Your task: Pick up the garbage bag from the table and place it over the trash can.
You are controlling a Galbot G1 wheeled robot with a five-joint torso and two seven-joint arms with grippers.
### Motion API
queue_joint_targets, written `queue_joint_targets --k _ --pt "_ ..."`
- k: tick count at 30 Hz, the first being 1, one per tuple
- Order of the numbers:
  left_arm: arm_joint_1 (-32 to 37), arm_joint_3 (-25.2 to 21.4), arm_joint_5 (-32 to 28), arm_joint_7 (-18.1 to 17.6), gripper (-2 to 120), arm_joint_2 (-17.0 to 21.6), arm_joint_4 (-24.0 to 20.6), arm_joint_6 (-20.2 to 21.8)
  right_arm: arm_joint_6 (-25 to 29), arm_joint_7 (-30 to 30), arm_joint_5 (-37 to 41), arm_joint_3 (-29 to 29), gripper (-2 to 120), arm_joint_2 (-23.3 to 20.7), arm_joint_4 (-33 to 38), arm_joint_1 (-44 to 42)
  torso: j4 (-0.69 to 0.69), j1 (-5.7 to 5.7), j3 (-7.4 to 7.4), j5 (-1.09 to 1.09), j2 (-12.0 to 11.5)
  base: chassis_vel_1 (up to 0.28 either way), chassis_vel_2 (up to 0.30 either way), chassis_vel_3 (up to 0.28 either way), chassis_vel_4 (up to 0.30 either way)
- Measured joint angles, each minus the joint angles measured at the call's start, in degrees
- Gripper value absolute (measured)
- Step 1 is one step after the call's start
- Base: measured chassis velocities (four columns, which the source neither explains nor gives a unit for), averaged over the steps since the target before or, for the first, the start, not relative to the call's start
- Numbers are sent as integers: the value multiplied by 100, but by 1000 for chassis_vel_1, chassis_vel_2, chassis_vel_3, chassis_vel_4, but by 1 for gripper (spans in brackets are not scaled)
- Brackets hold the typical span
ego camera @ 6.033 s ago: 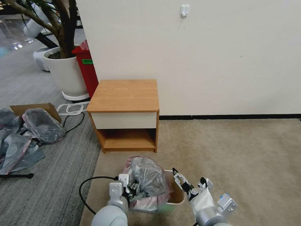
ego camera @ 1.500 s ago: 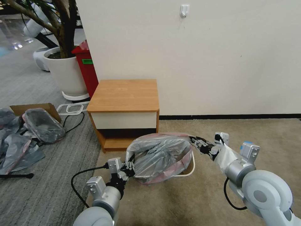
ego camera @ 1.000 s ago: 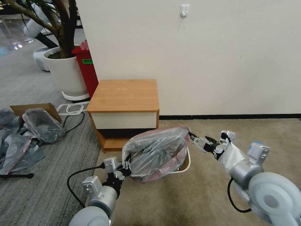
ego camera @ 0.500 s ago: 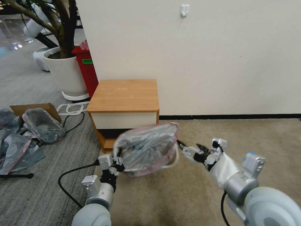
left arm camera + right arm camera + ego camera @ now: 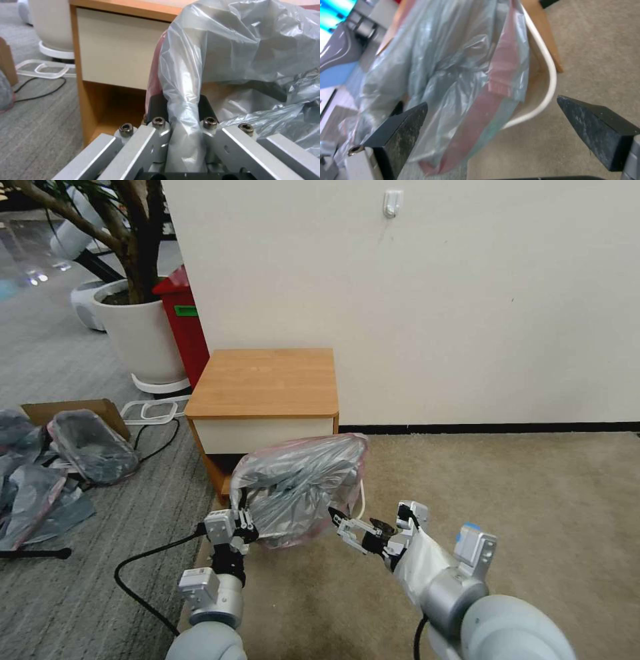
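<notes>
Thin crinkly grey translucent garbage bag with a pink-red rim (image 5: 300, 487), draped over the small cream-white plastic trash can, of which a curved strip of rolled rim (image 5: 362, 499) peeks out at the bag's right side. Bag and can held up off the beige carpet (image 5: 507, 493), directly in front of the white drawer front and open shelf of the small orange-brown wooden nightstand (image 5: 267, 380), whose top surface lies bare. Left gripper (image 5: 237, 519) at the bag's lower left edge, fingers (image 5: 156, 110) pinched narrow around a bunched fold of the grey plastic; in the left wrist view, film squeezed between the two black pads and ballooning upward past the drawer front. Right gripper (image 5: 350, 523) just beside the bag's lower right corner, fingers (image 5: 406, 125) spread wide and holding nothing; in the right wrist view, pink-red band and white rim (image 5: 550, 82) seen between the two dark fingertips, farther off. Heap of similar grey bags (image 5: 60, 460) beside a flattened cardboard box (image 5: 73, 410) on the grey striped carpet to the left, well apart from the nightstand. Tall red bin (image 5: 181, 323) and white planter with a tree (image 5: 137, 333) behind the nightstand's left side, against the cream wall. Black cable (image 5: 143, 573) looping through the air beside the left arm.
</notes>
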Motion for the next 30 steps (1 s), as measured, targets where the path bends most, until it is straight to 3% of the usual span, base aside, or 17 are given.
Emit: queue_joint_targets --k 7,26,30 --pt "37 139 68 26 5 -15 -9 -30 134 204 -17 -28 93 94 -91 28 0 0 0 0 0 0 0 0 0" --pt "22 324 -215 -68 5 -89 -56 53 159 199 -46 133 22 -31 -9 -1 0 0 0 1 0 0 0 0 0" --pt "13 367 -385 -131 5 -96 -109 135 159 193 -46 174 12 -50 -7 -11 0 0 0 1 0 0 0 0 0"
